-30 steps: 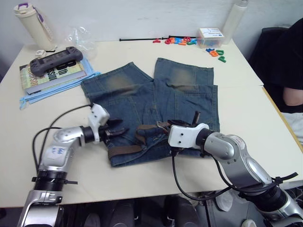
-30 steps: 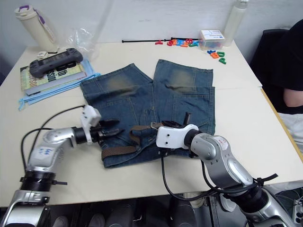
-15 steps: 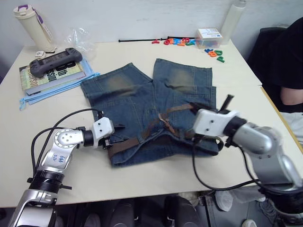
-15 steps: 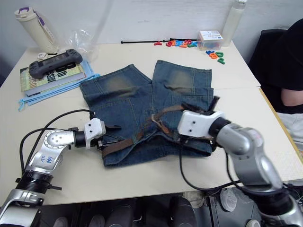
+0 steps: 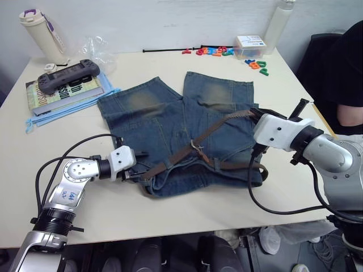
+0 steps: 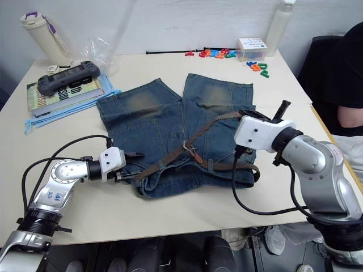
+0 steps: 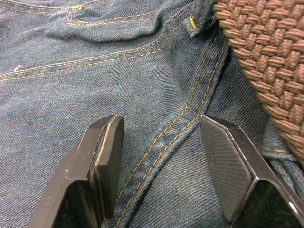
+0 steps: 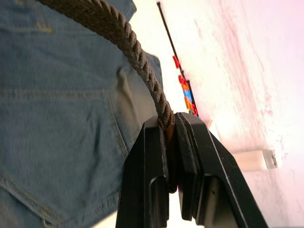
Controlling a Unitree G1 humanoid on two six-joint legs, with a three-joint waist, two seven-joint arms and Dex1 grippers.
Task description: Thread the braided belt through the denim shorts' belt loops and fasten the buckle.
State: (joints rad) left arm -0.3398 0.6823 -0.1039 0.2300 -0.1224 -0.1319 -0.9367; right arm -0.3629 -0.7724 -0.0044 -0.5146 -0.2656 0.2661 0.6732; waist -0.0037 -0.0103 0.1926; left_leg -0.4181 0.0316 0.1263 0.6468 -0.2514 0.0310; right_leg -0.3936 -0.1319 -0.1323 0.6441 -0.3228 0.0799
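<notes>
Left gripper (image 7: 161,161): fingers spread over the denim shorts (image 5: 170,113) waistband, clamping nothing. Right gripper (image 8: 170,142): pinches the braided belt (image 5: 218,127) (one strap, stretched diagonally across the shorts). Buckle (image 5: 195,146) mid-shorts. Far edge: one book (image 5: 57,93), title unreadable.

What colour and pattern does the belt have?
The braided belt is dark brown with a woven weave, best seen in the left wrist view.

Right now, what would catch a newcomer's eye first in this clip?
The braided belt stretched taut across the denim shorts at the table's middle, pulled toward the robot's right by the right gripper, which is shut on its end. At the shorts' waistband, the left gripper rests open on the denim beside the belt. Colourful toy letters lie scattered along the far edge.
</notes>
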